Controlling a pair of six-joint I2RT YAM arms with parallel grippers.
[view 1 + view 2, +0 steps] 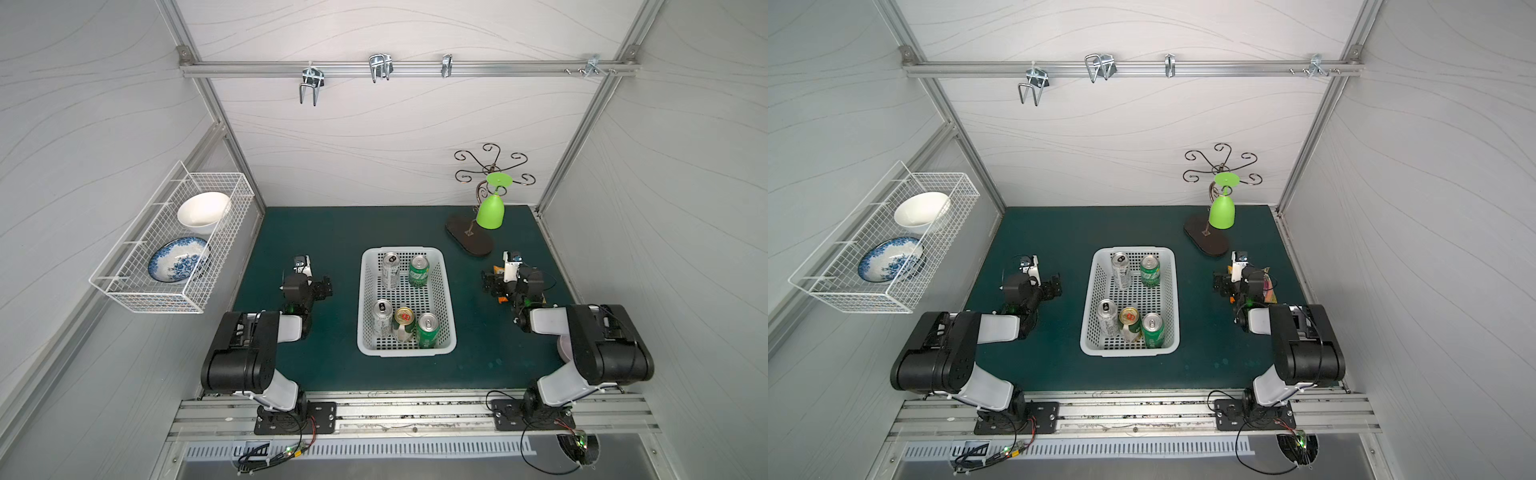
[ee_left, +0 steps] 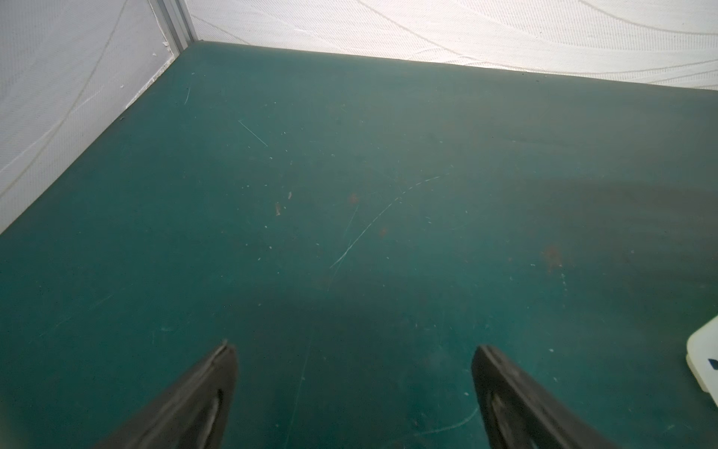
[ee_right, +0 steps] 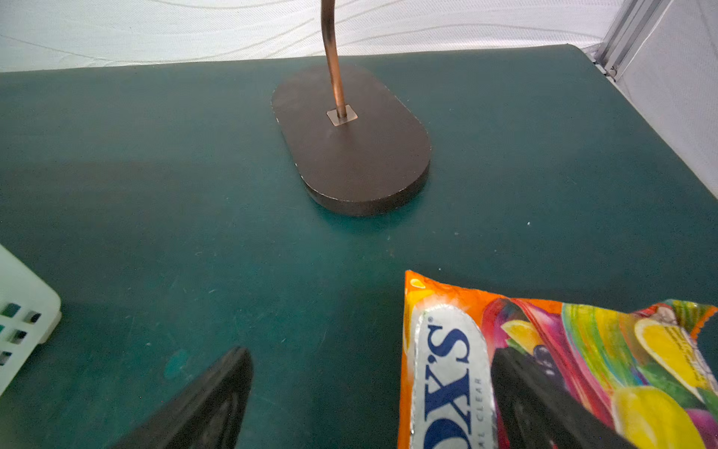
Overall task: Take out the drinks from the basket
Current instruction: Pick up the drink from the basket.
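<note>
On the dark green worktop, a dark metal stand with curled hooks sits at 1 o'clock, and a green goblet hangs upside down from it. An orange fruit-print packet lies flat at 3 o'clock. At 9 o'clock a white wire rack on the side wall holds a white bowl and a blue-patterned dish. Metal hooks hang from a rail at 12 o'clock.
</note>
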